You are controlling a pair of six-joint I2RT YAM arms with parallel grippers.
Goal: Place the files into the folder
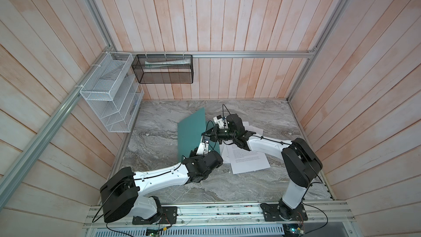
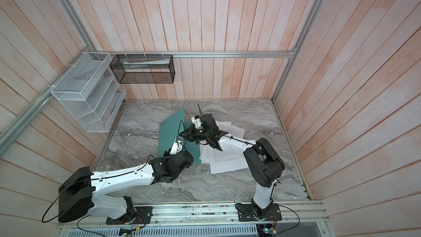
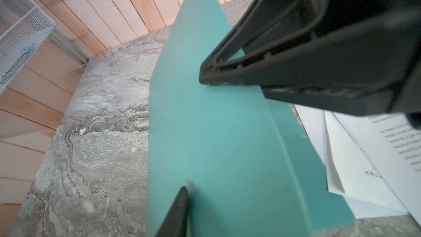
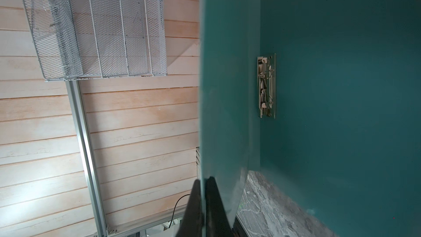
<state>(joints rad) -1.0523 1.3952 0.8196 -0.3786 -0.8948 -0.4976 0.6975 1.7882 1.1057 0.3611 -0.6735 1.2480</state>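
Right jaws grip raised folder cover; left jaws closing on same cover; files beside.

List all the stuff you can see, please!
folder: one, teal, mid-table, top cover lifted
clip: one, metal, inside the folder
files: several, white with black print, loose pile right of the folder
rack: one, white mesh, left wall
basket: one, black mesh, back wall, whitish roll inside
table: one, grey marble
left hand: closing on the folder cover's edge
right hand: shut on the same cover
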